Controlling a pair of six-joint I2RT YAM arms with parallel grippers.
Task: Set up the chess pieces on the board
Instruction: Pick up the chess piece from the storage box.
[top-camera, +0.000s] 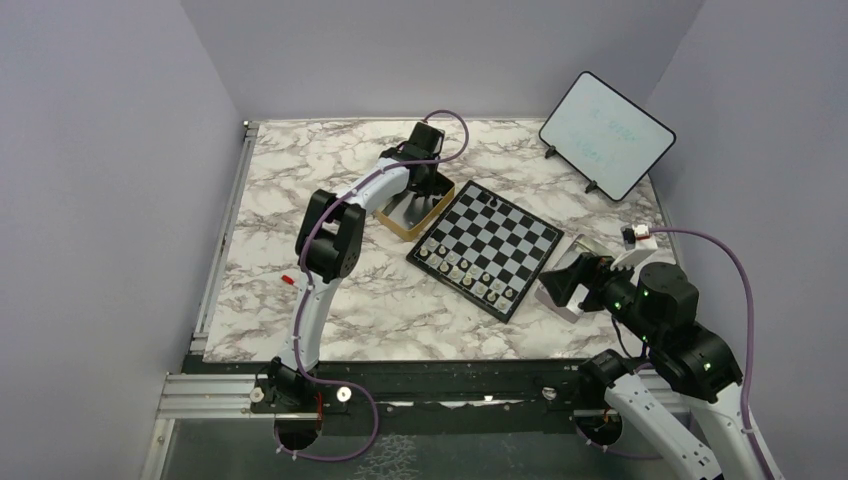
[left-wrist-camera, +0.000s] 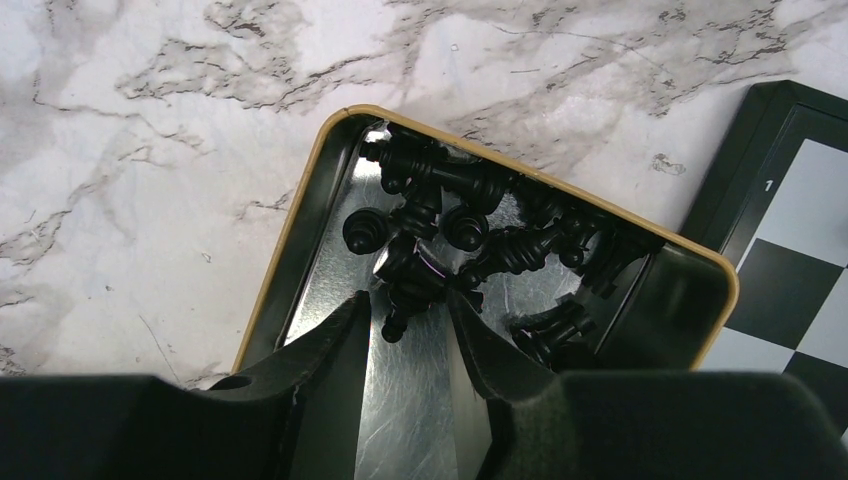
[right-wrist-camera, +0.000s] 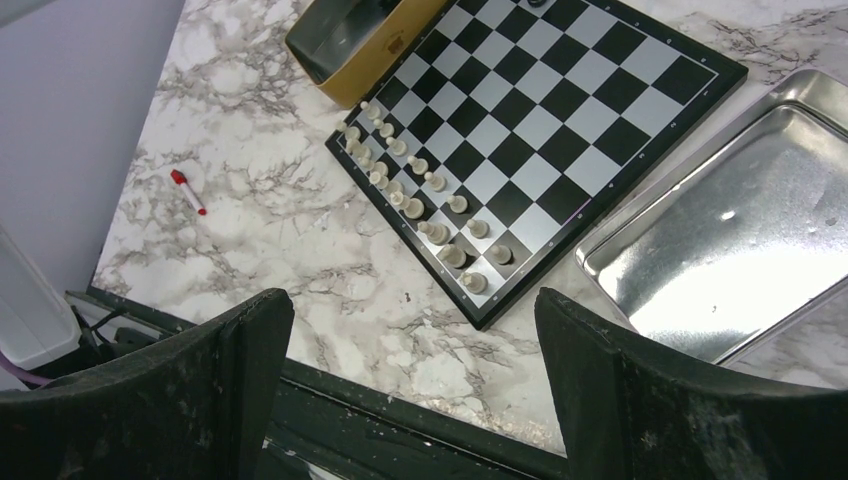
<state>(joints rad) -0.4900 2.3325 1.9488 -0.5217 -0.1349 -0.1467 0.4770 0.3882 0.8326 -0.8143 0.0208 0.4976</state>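
Observation:
The board lies at mid-table, with two rows of pale chess pieces along its near-left edge and one dark piece at its far side. Several black chess pieces lie heaped in the gold tin left of the board. My left gripper reaches down into that tin, its jaws partly open and straddling one lying black piece; contact is unclear. My right gripper hangs wide open and empty over the table's near edge, right of the board.
A shallow silver tray lies just right of the board, under my right arm. A small whiteboard stands at the back right. A small red-tipped item lies on the marble at left. Walls close in both sides.

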